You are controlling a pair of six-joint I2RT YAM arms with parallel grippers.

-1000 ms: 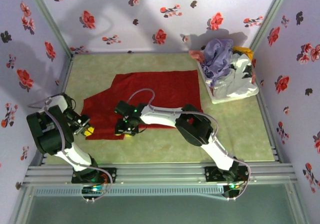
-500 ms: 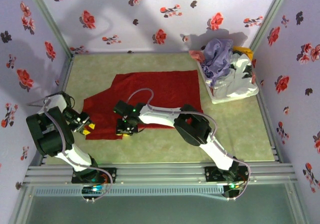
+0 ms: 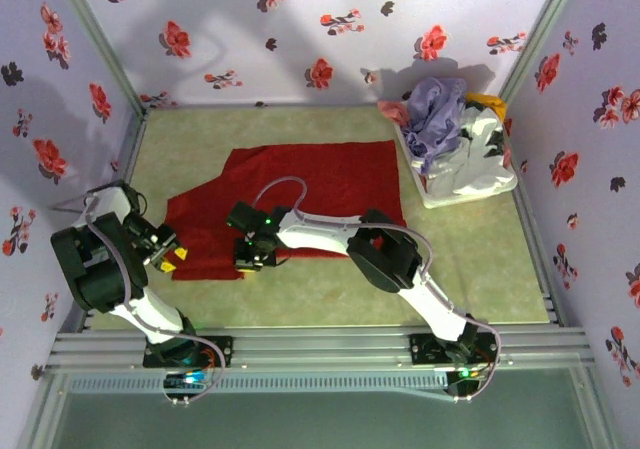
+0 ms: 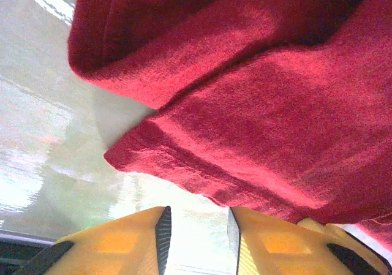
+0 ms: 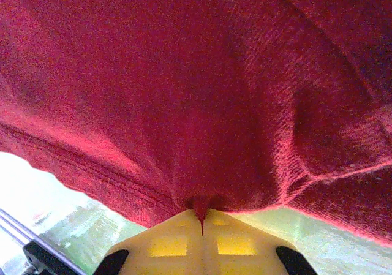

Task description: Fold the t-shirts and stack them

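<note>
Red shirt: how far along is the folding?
Done: red shirt spread flat on the table. In hand: right gripper shut on its near hem; left gripper open beside a corner, holding nothing. Left: the folds, plus the shirts heaped in the basket.

Top view: bright, even light from above; soft shadows on the rear wall (image 3: 150,14). Left wrist: glare whitens the table (image 4: 37,134) at left; shirt (image 4: 275,134) weave sharp. Right wrist: overexposed, blurred table below shirt.

From above, my right gripper (image 3: 251,260) covers part of the red t-shirt's (image 3: 310,184) near hem. I can't tell what lies under the lavender shirt (image 3: 435,114) in the basket (image 3: 465,197) at the table's (image 3: 480,259) far right corner.
</note>
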